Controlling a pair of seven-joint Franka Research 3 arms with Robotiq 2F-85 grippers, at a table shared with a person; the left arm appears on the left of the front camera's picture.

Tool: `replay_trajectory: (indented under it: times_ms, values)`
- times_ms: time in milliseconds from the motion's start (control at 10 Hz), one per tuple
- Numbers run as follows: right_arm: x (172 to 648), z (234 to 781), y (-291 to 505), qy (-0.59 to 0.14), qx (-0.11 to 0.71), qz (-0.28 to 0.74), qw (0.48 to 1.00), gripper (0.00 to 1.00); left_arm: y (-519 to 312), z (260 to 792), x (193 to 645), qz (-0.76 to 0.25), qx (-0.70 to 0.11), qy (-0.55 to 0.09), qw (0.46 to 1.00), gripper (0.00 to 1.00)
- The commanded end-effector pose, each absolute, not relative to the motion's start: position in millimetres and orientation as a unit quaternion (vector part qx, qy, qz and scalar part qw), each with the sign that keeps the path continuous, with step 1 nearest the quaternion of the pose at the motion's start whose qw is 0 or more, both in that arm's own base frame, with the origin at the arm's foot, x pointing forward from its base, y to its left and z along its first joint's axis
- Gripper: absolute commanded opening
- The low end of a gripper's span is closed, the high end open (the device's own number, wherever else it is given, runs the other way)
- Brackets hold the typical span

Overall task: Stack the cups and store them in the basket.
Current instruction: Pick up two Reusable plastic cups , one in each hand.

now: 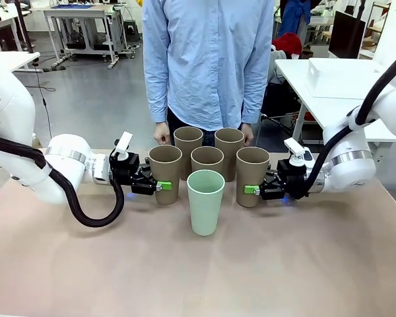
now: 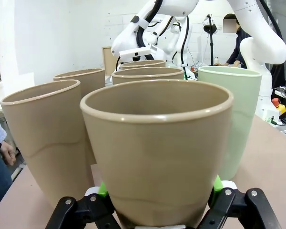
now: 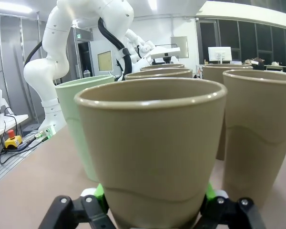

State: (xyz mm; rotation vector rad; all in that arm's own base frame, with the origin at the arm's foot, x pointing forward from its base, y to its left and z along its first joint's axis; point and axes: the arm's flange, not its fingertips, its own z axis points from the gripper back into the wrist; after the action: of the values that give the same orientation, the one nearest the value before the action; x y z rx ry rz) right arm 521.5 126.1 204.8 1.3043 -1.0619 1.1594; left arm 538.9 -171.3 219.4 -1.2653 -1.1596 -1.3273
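Cups [image 1: 207,160] are set upright by the far edge of the table [image 1: 330,264]; the leftmost cup [image 1: 165,164] is clamped low by the left gripper [image 1: 164,186], the rightmost cup [image 1: 253,168] by the right gripper [image 1: 252,189].

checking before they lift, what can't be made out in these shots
Front view: base of the middle tan-brown matte tumbler, behind the pale mint green tumbler.
Left wrist view: foot of the tan tumbler held by the left pincer, cut off at the bottom edge.
Right wrist view: likewise the other held tumbler in the right pincer.
Front view: each pincer's far finger, behind its tumbler.
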Motion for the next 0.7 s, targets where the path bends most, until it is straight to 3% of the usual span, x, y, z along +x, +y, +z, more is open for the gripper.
replay_trajectory:
  times_ms: [0,100,200,300,600]
  values:
    - [521.5,204.6,127.1,-0.442,0.543,0.486,0.524,0.40,-170.5,225.7,534.9,-0.544,-0.512,-0.487,0.452,0.65]
    - [521.5,204.6,127.1,-0.442,0.543,0.486,0.524,0.40,-171.3,219.4,538.9,-0.541,-0.516,-0.473,0.467,0.65]
    - [521.4,204.2,125.3,-0.443,0.545,0.484,0.523,0.83,-171.1,220.0,539.0,-0.542,-0.515,-0.474,0.465,0.65]
    - [500.2,219.3,119.9,-0.465,0.539,0.473,0.520,0.83,-162.5,235.3,516.6,-0.538,-0.519,-0.477,0.463,0.85]
    - [428.4,259.7,99.5,-0.509,0.529,0.454,0.505,0.83,-129.7,265.5,458.0,-0.527,-0.533,-0.481,0.456,0.85]
